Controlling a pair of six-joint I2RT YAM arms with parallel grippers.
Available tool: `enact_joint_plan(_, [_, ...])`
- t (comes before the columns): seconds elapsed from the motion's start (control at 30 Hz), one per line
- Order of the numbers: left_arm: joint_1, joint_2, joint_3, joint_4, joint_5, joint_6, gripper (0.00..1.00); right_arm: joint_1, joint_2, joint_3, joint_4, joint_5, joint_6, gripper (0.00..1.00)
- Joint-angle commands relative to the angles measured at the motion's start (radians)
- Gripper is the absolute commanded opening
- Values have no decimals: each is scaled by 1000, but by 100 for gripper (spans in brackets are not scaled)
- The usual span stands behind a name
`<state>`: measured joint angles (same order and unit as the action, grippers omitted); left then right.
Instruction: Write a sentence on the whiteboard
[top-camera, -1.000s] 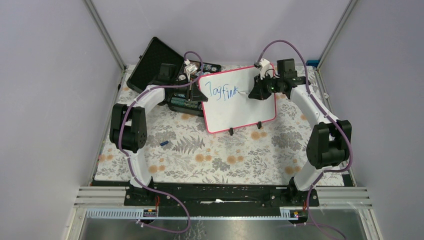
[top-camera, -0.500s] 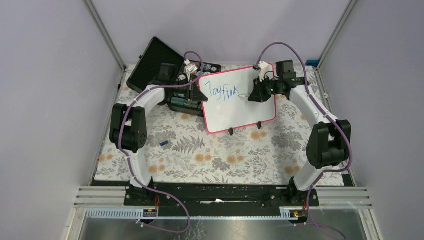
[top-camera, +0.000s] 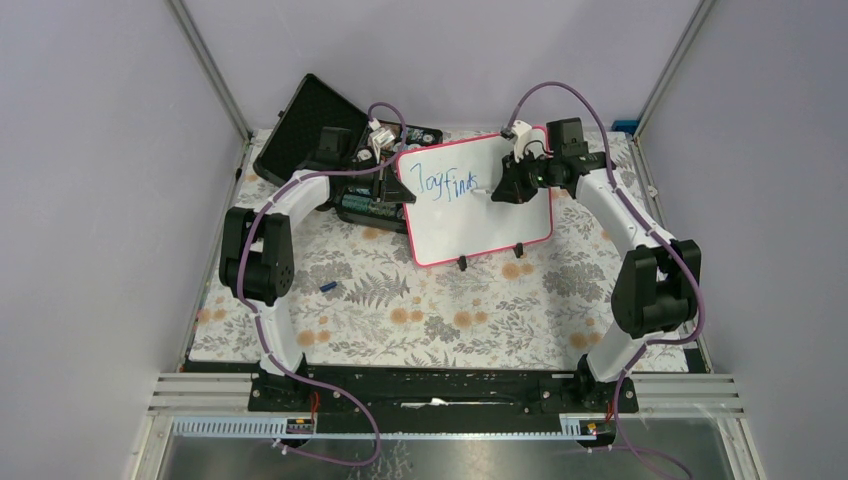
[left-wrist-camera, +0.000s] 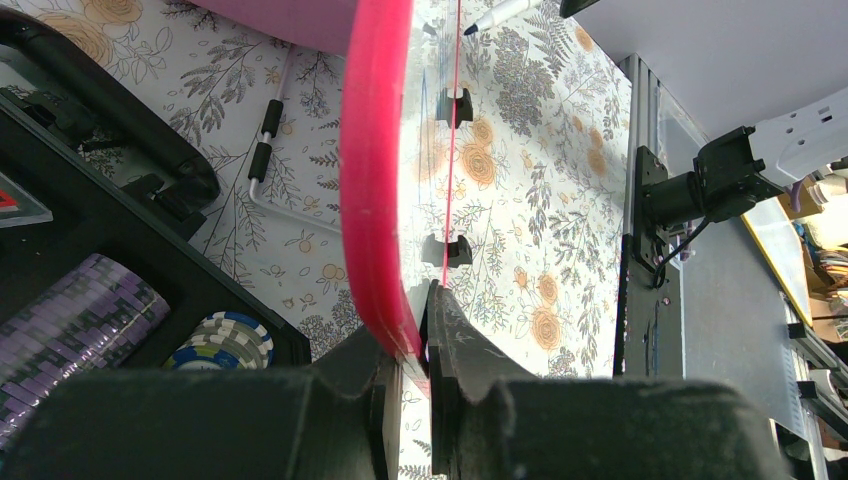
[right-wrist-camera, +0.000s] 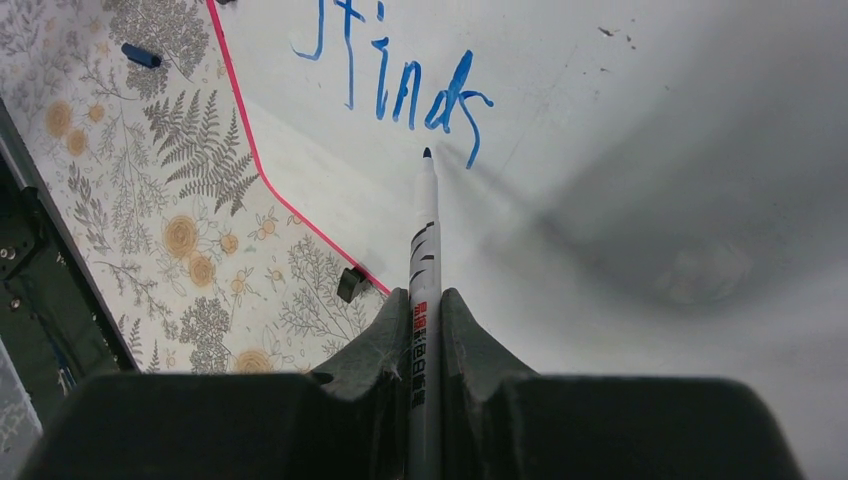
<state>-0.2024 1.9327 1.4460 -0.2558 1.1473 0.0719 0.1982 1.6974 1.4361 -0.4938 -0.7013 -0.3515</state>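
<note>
The whiteboard (top-camera: 480, 225) stands propped on its feet at the far side of the bench (top-camera: 400, 320), just beside the open black case (top-camera: 310, 125). The left arm (top-camera: 300, 192) reaches the board's left edge with its jaws pinching the pink frame (left-wrist-camera: 370, 150), I'd say to steady it against the push of writing. The right arm (top-camera: 612, 200) comes in from the other side, its jaws pressed around a marker (right-wrist-camera: 424, 240) that points straight at the surface. The tip sits right after the blue words (right-wrist-camera: 400, 85) "Joy finds"; whether it touches, I cannot tell. The sentence looks unfinished, so the next word probably starts here.
</note>
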Motion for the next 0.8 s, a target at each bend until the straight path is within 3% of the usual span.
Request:
enact_joint_plan(0.0, [-20,8,-17,-24,-111,117,0,5,-47,43,-26,-58,-5,0])
enact_joint_plan(0.23, [-20,7,-18,-25,-111,117,0,-25,-101,36,-75,-81,-16,0])
enact_joint_plan(0.77, [-22,1,-20,-24,-117,118,0,-25,-11,56,-44,-7,-25,0])
